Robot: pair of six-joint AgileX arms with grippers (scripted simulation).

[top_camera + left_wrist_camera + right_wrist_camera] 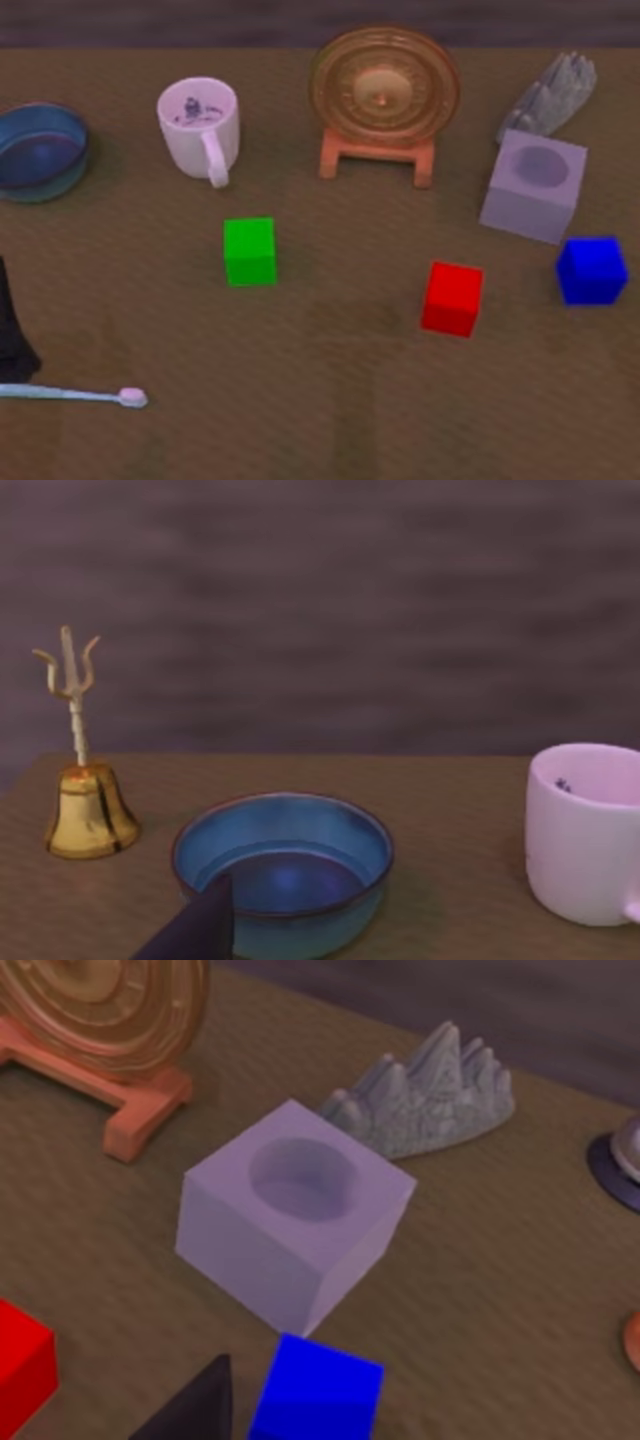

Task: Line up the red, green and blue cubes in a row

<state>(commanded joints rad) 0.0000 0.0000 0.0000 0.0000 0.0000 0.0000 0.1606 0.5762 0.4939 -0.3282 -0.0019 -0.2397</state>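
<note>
Two claws, ours, barely in view: dark fingertip of right claw (195, 1405) just beside blue cube (318, 1390); left claw (195, 930) near blue bowl (283, 865); grip state of either we cannot tell. No cube held, none aligned. Green cube (250, 251) mid-surface, red cube (452, 297) well apart to right, blue farther right, near lilac block (533, 185) with round hollow. Whole row left. Cubes matte, sharp-edged; surface (330, 400) brown, woven-looking.

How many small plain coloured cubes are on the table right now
3. The bright green matte cube sits left of centre, the bright red matte cube right of centre, and the deep blue matte cube near the right edge. None looks hidden.
</note>
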